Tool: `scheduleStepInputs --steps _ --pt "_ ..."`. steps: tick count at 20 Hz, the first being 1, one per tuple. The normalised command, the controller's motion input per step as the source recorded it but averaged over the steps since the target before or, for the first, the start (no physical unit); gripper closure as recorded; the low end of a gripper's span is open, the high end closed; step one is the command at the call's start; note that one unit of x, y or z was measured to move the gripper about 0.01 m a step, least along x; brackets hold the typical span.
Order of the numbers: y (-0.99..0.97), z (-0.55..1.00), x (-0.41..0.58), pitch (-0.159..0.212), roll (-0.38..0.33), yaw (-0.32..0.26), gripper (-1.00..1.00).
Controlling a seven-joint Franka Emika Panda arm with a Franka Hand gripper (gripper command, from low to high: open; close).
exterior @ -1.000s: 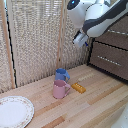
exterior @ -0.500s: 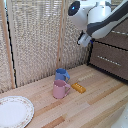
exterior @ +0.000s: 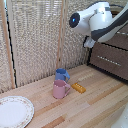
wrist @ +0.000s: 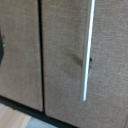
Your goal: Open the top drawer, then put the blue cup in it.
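Note:
The blue cup (exterior: 62, 75) stands upright on the wooden table, touching or just behind the pink mug (exterior: 60, 90). At the exterior view's right is the dark-brown chest; the top drawer (exterior: 123, 39) is mostly hidden behind my arm, and it looks closed. My gripper (exterior: 89, 43) hangs high in front of the chest's near corner, far from the cup; its jaws are too small to read. A brown drawer front with a slim silver bar handle (wrist: 88, 50) fills the wrist view, split from a second front by a dark gap. I cannot tell which front is which.
A lower drawer front (exterior: 111, 59) with its own silver handle sits under the arm. A yellow block (exterior: 78, 87) lies beside the pink mug. A patterned plate (exterior: 13, 111) rests at the table's near corner on the exterior view's left. Slatted blinds form the back wall.
My arm has shifted a little toward the exterior view's right, closer to the chest. The cups, block and plate have not moved.

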Motion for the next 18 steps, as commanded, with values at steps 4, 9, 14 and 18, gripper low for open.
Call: scheduleStepInputs --steps 4,9,14,18 --pt "-0.50 0.00 -0.264 0.000 -0.342 0.044 -1.00" --pt "-0.58 0.00 -0.297 0.000 -0.190 0.008 -1.00" --pt "-0.66 0.04 -0.174 0.000 -0.043 0.000 -1.00" --pt "-0.73 0.07 -0.022 -0.013 0.000 0.061 -1.00"
